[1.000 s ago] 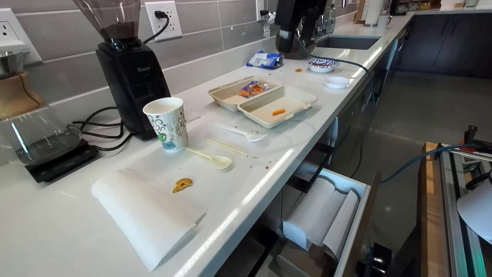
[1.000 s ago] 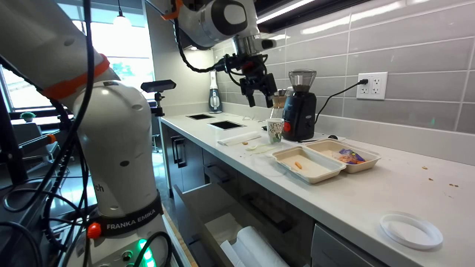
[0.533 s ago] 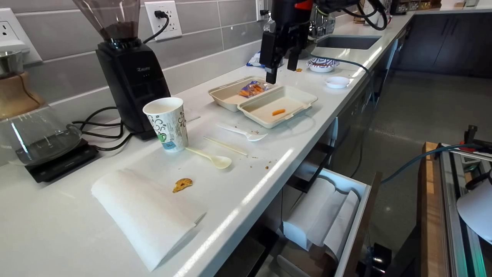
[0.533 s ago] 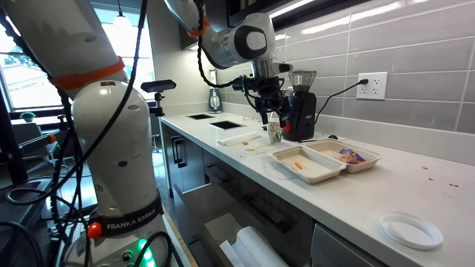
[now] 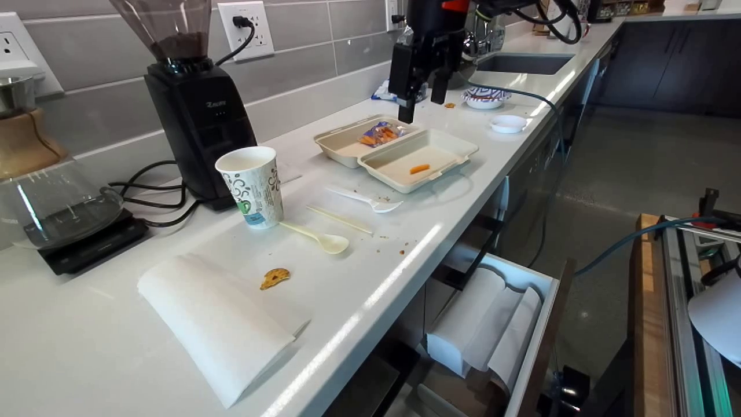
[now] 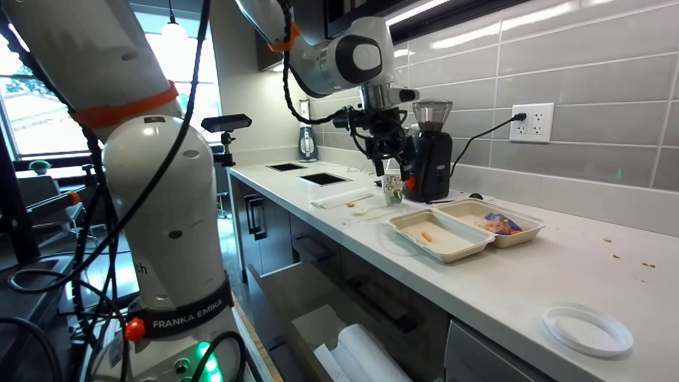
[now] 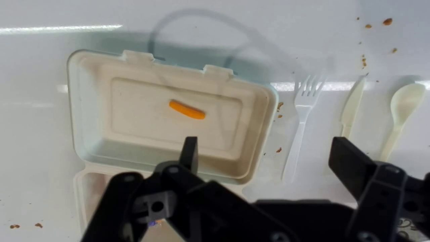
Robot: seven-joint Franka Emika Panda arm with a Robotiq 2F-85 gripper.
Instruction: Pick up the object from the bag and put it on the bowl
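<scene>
A small clear and purple bag [image 5: 379,134] with orange carrots lies in the back half of a beige takeout box [image 5: 399,171]; the bag also shows in an exterior view [image 6: 501,224]. In the wrist view only a sliver of the bag [image 7: 153,223] shows behind a finger. One loose orange carrot [image 7: 187,110] lies in the box's front half. A patterned bowl [image 5: 486,99] stands farther along the counter. A blue packet [image 5: 384,90] by the wall is partly hidden by the gripper. My gripper [image 7: 267,151] is open and empty, above the box's edge and the white fork [image 7: 299,134].
A paper cup [image 5: 255,188], a coffee grinder [image 5: 200,127], a spoon [image 5: 324,240] and a knife [image 5: 341,220] are on the counter. A white round lid or dish [image 6: 589,331] lies near the front edge. A drawer [image 5: 538,347] stands open below.
Over the past second my gripper came down and moved closer above the box area, still open. In the last half second it has hardly moved, rising very slightly. The objects have not moved.
</scene>
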